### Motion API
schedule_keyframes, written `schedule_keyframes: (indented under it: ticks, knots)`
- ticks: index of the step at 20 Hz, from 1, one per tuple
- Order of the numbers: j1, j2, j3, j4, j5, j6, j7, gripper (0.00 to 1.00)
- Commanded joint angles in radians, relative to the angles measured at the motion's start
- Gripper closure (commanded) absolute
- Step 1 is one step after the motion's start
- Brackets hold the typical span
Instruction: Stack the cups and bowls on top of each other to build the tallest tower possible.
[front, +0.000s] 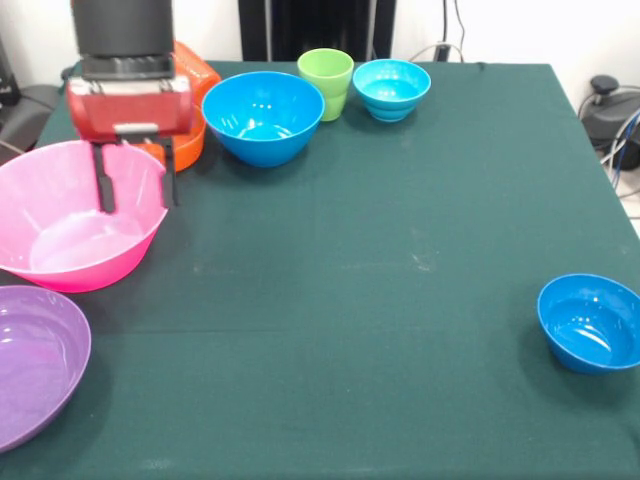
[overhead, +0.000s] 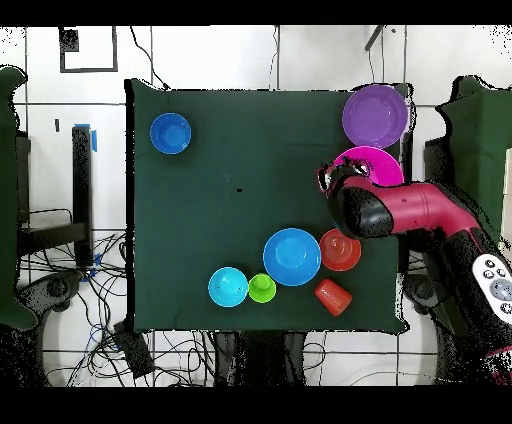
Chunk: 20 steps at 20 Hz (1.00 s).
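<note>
My gripper (front: 137, 192) hangs open over the far right rim of the huge pink bowl (front: 70, 245). One finger (front: 105, 185) is inside the bowl and the other stands outside its wall. I cannot tell if they touch the rim. The purple bowl (front: 30, 360) sits at the near left. Behind the gripper are the small orange bowl (front: 190, 145) and the orange ribbed cup (front: 195, 65), both partly hidden. The medium blue bowl (front: 263, 115), lime green cup (front: 326, 80) and cyan bowl (front: 391, 88) stand in a row at the far side. The dark blue bowl (front: 590, 322) is alone at the near right. Nothing is stacked.
In the overhead view my arm (overhead: 420, 210) covers part of the pink bowl (overhead: 375, 160); the purple bowl (overhead: 375, 115) lies just beyond it. The orange cup (overhead: 333, 296) is near the table edge by the robot's base. The green cloth (front: 380, 300) covers the table.
</note>
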Motion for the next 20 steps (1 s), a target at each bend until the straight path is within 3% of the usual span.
schedule_keyframes:
  ticks: [1,6,8,11,13,15,20]
  knots:
    - [-0.016,-0.078,0.020,0.030,0.051,0.183,-0.225,0.00]
    - [-0.046,-0.066,0.050,0.030,0.078,0.195,-0.249,0.00]
    - [-0.105,-0.033,0.090,0.060,0.134,0.196,-0.246,0.00]
    - [-0.164,-0.072,0.120,0.092,0.227,0.308,-0.277,0.00]
    - [-0.169,-0.115,0.118,0.078,0.225,0.367,-0.333,0.00]
    - [-0.168,-0.118,0.143,0.038,0.169,0.350,-0.423,0.00]
    - [-0.168,0.050,0.190,-0.075,0.019,0.229,-0.565,0.00]
